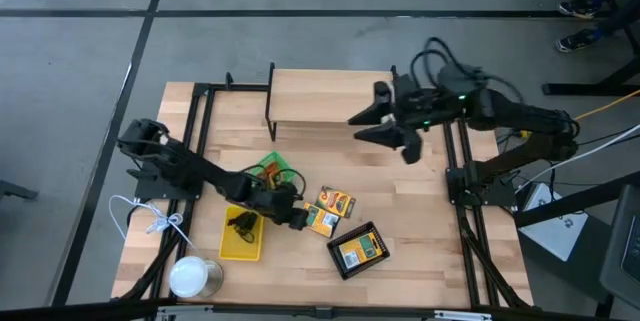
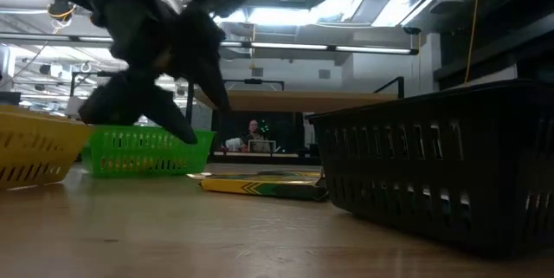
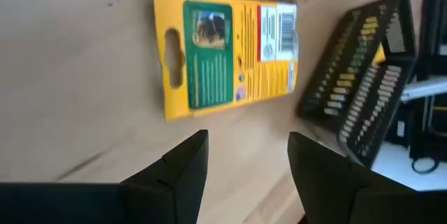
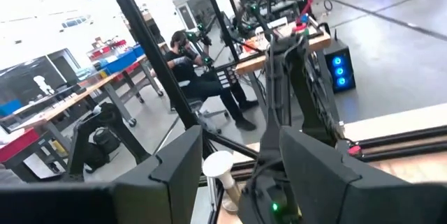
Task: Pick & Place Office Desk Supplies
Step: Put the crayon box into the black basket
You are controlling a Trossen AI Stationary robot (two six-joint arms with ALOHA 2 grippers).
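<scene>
My left claw (image 3: 241,165) hangs partly open and empty, low over the bench (image 1: 400,261), just short of a yellow printed box (image 3: 227,53). The black mesh tray (image 1: 357,250) sits nearby. Farther back, my right claw (image 1: 385,126) moves, open and empty.

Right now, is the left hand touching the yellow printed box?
Apart. The left wrist view shows bare table between the open left hand and the yellow printed box.
</scene>
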